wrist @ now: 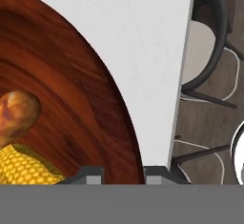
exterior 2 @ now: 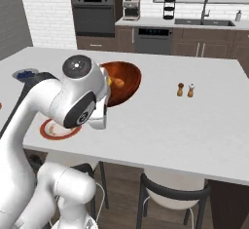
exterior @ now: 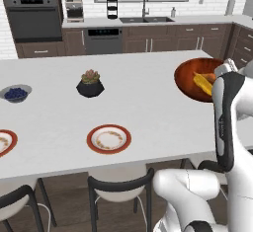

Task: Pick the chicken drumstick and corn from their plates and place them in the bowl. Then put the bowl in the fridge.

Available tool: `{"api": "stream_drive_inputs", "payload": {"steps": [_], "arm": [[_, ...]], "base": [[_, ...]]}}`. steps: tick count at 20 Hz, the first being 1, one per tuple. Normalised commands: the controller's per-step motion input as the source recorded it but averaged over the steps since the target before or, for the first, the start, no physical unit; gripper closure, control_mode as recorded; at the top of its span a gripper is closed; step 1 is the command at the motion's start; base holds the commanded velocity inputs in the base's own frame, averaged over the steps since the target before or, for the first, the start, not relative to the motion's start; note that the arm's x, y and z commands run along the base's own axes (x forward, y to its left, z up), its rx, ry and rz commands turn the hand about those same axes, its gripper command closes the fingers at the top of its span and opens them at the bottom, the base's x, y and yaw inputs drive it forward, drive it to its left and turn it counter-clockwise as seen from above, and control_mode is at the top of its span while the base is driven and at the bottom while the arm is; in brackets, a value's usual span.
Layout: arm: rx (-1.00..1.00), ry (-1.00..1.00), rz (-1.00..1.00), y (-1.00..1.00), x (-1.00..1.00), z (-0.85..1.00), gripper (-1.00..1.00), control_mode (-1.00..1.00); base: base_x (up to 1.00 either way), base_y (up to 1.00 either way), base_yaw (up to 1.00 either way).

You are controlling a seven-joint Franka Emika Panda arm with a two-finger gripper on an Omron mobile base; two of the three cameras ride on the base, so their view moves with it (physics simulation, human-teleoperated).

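Gripping the near rim of the bowl [wrist: 95,99], the end effector [wrist: 121,174] has its two fingertips [wrist: 90,175] drawn close together with the reddish-brown wall pinched between them, one tip inside and one outside; that hold on the edge looks chosen so the whole bowl can be carried, since both foods already lie within it. Just inside that rim rests the corn [wrist: 26,166], and touching it on the far side sits the chicken drumstick [wrist: 16,113], its thick brown end showing. Nearer the robot than the bowl, and off to the bowl's left, the plates [exterior: 108,138] stand on the white surface [exterior: 148,107] with only a printed pattern in their centres, so the loading step appears finished and the trip to the fridge is what remains. Beyond the plates, still left of the bowl, a black plant pot [exterior: 90,85] holds a small succulent, and farther left a small blue-grey bowl [exterior: 16,93] holds blueberries.
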Motion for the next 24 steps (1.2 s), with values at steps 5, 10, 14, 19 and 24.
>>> {"api": "stream_drive_inputs", "payload": {"steps": [5,10,14,19,24], "arm": [[0.01,0.01,-0.02,0.26,-0.75,0.37,1.0,-1.0],[0.05,0.03,-0.01,0.15,-0.79,-0.02,1.0,1.0],[0.0,0.0,0.0,0.0,0.0,0.0,1.0,1.0],[0.0,0.0,0.0,0.0,0.0,0.0,1.0,1.0],[0.0,0.0,0.0,0.0,0.0,0.0,1.0,1.0]], "base": [[0.0,0.0,0.0],[-0.2,0.03,0.0],[-0.9,0.08,-0.01],[-0.62,-0.13,-0.13],[-0.07,-0.16,-0.71]]}}
